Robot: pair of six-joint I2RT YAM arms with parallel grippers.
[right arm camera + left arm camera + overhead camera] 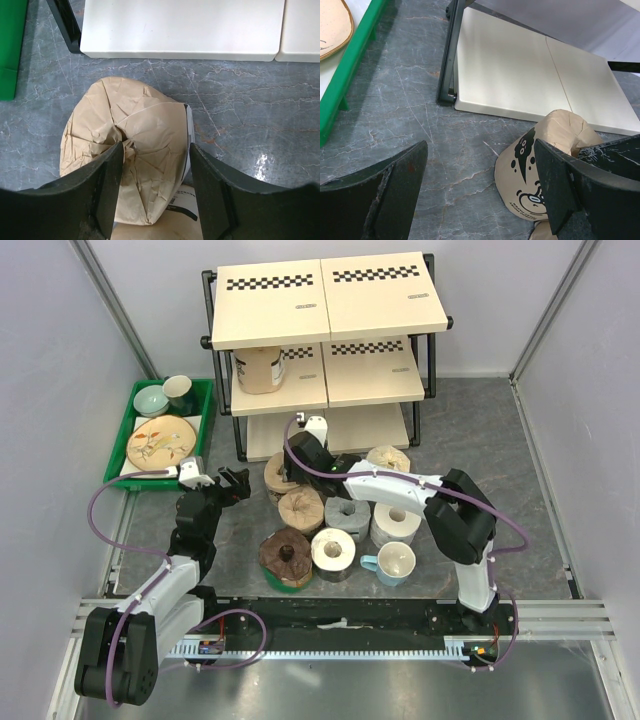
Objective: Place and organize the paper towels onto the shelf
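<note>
Grey marble tabletop (540, 490), white walls (50, 390); left claw (481, 155) wide, empty; right claw (156, 150) astride tan roll (100, 115), grip unclear.

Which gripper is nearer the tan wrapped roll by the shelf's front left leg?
Right. The right gripper is directly over the tan wrapped roll, one finger at its centre, the other at its edge. The left gripper sits open left of it, apart.

L arm (170, 580) ran from its base toward 1 o'clock, L gripper (236, 480) held low w/ jaws wide apart. R arm (400, 490) rose to a bent elbow, forearm swung toward 10 o'clock, wrist pitched down. R gripper (155, 147) had fingers part-spread, grip unclear.
</note>
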